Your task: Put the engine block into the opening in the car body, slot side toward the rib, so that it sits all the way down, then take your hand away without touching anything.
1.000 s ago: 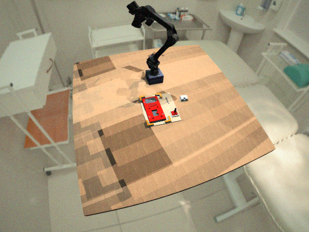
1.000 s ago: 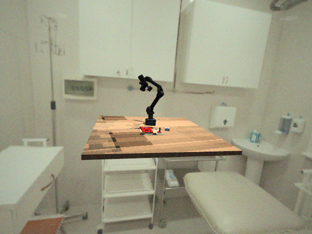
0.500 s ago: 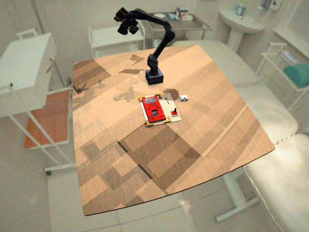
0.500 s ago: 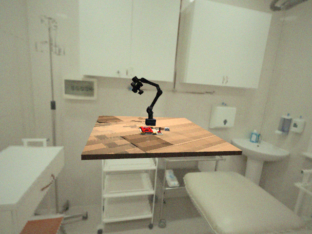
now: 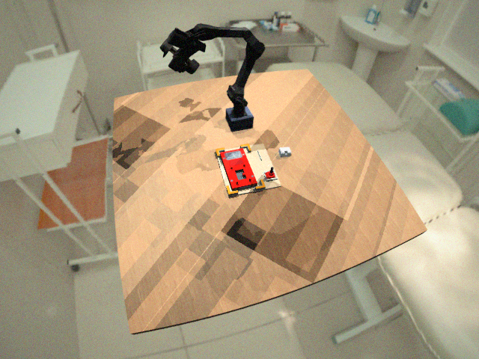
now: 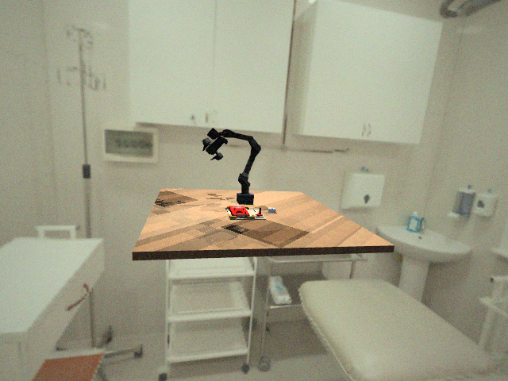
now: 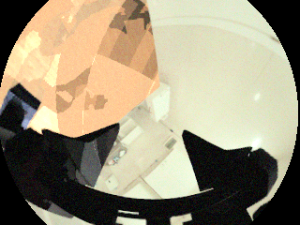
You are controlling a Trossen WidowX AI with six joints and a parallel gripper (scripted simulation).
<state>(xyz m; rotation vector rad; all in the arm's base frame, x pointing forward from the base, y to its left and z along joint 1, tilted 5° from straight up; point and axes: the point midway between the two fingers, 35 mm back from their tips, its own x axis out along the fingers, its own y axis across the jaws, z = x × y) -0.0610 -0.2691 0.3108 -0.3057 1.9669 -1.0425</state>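
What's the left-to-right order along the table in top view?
pincer (open, raised high at the far left) → red car body → small red-and-black part → engine block
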